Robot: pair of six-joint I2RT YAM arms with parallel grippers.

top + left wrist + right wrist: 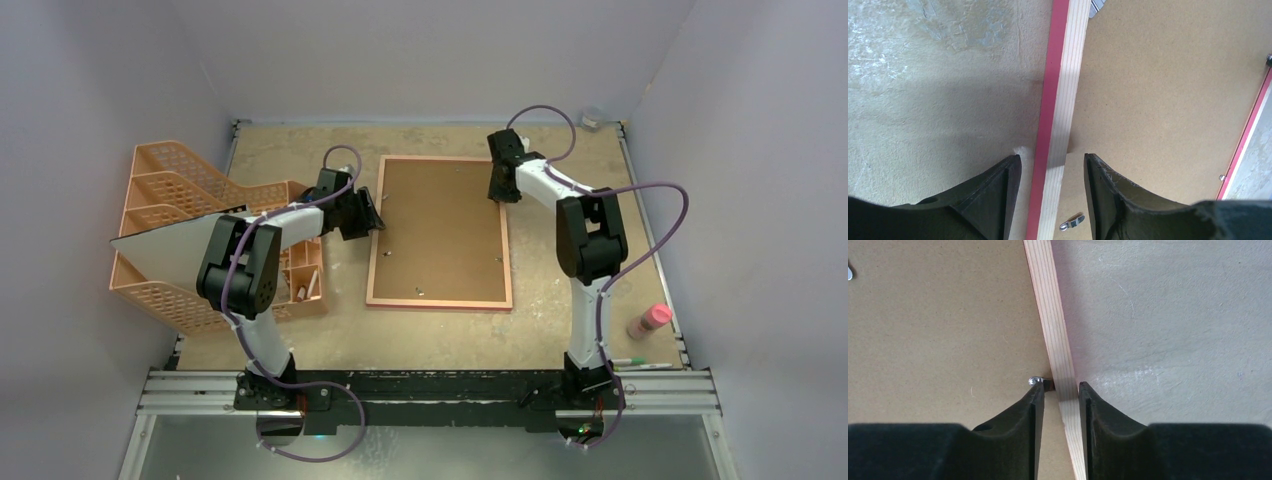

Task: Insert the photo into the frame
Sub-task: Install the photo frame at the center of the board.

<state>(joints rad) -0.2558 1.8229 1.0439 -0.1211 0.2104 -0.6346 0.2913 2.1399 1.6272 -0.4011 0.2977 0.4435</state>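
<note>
The frame (440, 302) lies back-up in the middle of the table, with the brown backing board (440, 225) sitting in it. My left gripper (378, 222) is open and straddles the frame's left rail (1060, 75), with clear gaps on both sides (1052, 165). My right gripper (497, 192) straddles the right rail (1048, 305) near the far corner (1060, 390). Its jaws are narrow, with a small gap on the board side, beside a metal turn tab (1034, 381). A pale sheet (165, 250), possibly the photo white side up, rests on the orange organiser.
The orange mesh organiser (170, 170) stands at the left, close to my left arm. A pink-capped bottle (648, 321) and pens (640, 363) lie at the near right. Another turn tab (1071, 223) sits on the board (1158, 90). Walls enclose the table.
</note>
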